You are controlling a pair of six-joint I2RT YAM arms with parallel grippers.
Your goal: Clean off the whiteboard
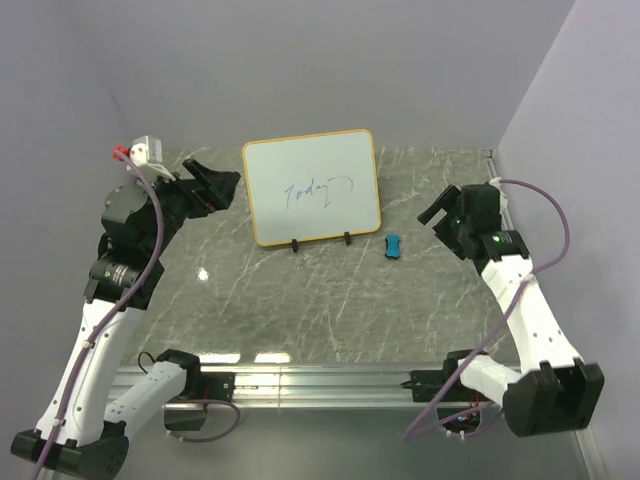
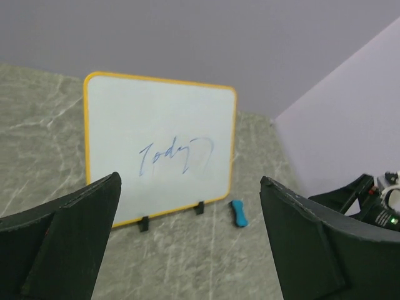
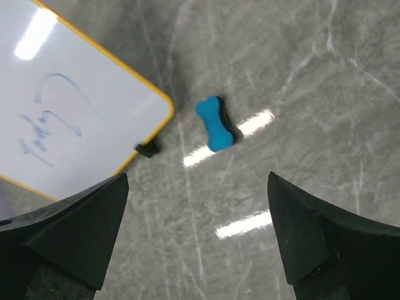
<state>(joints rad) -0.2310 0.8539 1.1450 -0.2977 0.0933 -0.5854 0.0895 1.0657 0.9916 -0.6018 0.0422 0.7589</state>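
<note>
The whiteboard [image 1: 312,186] stands propped on two black feet at the back middle of the table, with an orange frame and blue handwriting in its middle. It also shows in the left wrist view [image 2: 159,153] and the right wrist view [image 3: 69,125]. A small blue eraser block [image 1: 393,245] lies on the table just right of the board's lower right corner; it shows too in the left wrist view [image 2: 239,212] and the right wrist view [image 3: 214,123]. My left gripper [image 1: 218,183] is open and empty, left of the board. My right gripper [image 1: 436,208] is open and empty, right of the eraser.
The grey marble tabletop [image 1: 300,300] is bounded by lilac walls at the back and both sides. A metal rail [image 1: 320,385] runs along the near edge between the arm bases.
</note>
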